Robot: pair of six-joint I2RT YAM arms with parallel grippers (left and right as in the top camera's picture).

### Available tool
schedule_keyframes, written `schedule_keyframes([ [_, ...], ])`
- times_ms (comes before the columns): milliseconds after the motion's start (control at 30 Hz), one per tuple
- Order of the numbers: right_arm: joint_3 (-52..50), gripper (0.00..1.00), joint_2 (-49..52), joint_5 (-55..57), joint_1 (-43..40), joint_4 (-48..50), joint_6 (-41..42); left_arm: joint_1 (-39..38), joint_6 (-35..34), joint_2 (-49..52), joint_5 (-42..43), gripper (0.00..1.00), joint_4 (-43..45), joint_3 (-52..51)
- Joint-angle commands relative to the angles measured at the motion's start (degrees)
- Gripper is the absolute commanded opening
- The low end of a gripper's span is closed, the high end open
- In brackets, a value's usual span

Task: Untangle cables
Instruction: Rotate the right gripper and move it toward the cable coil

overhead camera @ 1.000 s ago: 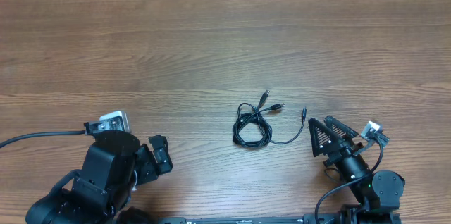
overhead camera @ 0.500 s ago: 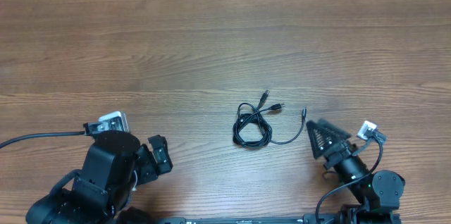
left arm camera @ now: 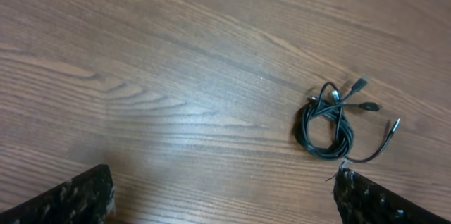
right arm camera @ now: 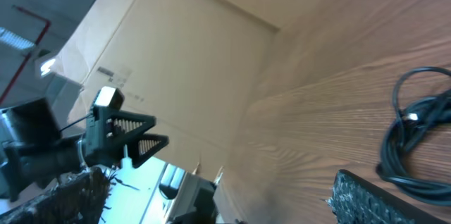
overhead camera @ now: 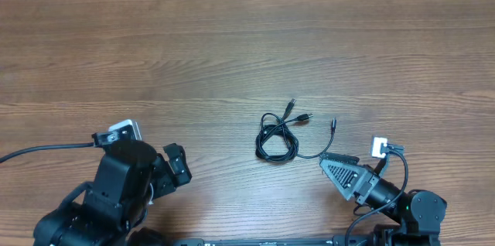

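A: Where are the cables [overhead camera: 278, 134]?
B: They lie in one small tangled bundle on the wooden surface [overhead camera: 232, 45], right of the middle, between the two arms. The loops sit low, and the plug ends fan out up and to the right.
A: And the left fingers [overhead camera: 176, 165]?
B: Spread wide and holding nothing, at the near left, well apart from the bundle.
A: The right fingers [overhead camera: 344, 175]?
B: Wide apart too, and empty. Their tips point left, high above the table. They do not touch the bundle.
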Motion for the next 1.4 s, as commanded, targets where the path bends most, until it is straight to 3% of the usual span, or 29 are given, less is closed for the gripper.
schedule_keyframes([
  [0, 1.2, 0.99, 0.1, 4.3, -0.8, -3.6, -2.5, -0.2, -1.8, 1.4, 1.0, 1.00, -0.2, -0.3],
  [200, 6.3, 0.99, 3.7, 6.5, -0.8, -11.9, -5.1, -0.2, -1.8, 3.4, 1.1, 1.00, -0.6, -0.3],
  [500, 29.9, 0.99, 17.4, 24.5, -0.7, -48.6, -27.3, -0.2, -1.8, 6.8, 2.4, 1.00, -0.5, -0.3],
  [700, 39.9, 0.99, 25.2, 24.0, -0.7, -61.6, -31.0, -0.2, -1.8, 9.4, 2.4, 1.00, 0.6, -0.3],
  [800, 39.6, 1.00, 26.4, 13.1, -0.7, -58.8, -30.6, -0.2, -1.8, 10.6, 2.5, 0.99, 1.2, -0.3],
  [900, 39.3, 1.00, 26.8, 4.3, -0.7, -50.9, -25.0, -0.2, -1.8, 11.8, 3.0, 1.00, 1.7, -0.3],
  [1100, 39.3, 1.00, 26.9, 3.6, -0.7, -27.4, -9.3, -0.2, -1.1, 13.3, 4.1, 1.00, 2.2, -0.3],
  [1233, 39.4, 1.00, 28.0, 8.1, -0.7, -18.7, -10.5, -0.2, 0.4, 13.3, 5.8, 1.00, 2.1, -0.3],
  [1367, 39.4, 1.00, 33.6, 16.3, -0.7, -21.8, -18.1, -0.2, 3.0, 12.7, 10.4, 1.00, 2.0, -0.3],
])
